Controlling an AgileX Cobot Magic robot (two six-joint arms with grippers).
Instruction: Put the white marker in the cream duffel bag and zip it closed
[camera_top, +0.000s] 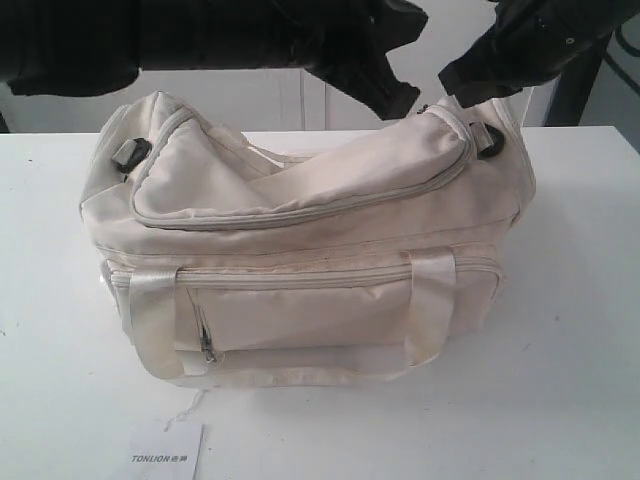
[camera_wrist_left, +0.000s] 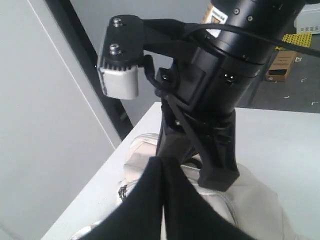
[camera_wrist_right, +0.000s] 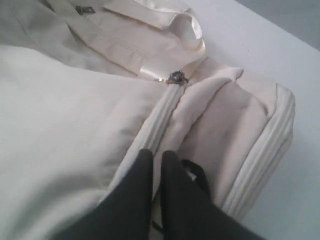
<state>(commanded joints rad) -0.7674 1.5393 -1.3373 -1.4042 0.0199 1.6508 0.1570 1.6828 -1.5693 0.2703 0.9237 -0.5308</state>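
Observation:
The cream duffel bag (camera_top: 320, 240) lies on the white table (camera_top: 580, 350), front pocket facing the camera. The white marker is out of view. My right gripper (camera_top: 460, 92) (camera_wrist_right: 156, 152) sits at the bag's right end beside a black ring (camera_wrist_right: 197, 175). Its fingers are nearly together just above the top zipper band, with nothing held between them. The zip slider (camera_wrist_right: 176, 77) sits further along, and the band from it to my fingers is zipped. My left gripper (camera_top: 395, 100) (camera_wrist_left: 161, 159) hovers shut over the back of the bag (camera_wrist_left: 250, 200), with nothing seen in it.
A white TONLION card (camera_top: 165, 452) lies at the table's front edge, left of centre. The right arm (camera_wrist_left: 215, 100) stands close in front of the left gripper. A grey wall runs behind the table. A cardboard box (camera_wrist_left: 282, 65) sits on the floor beyond.

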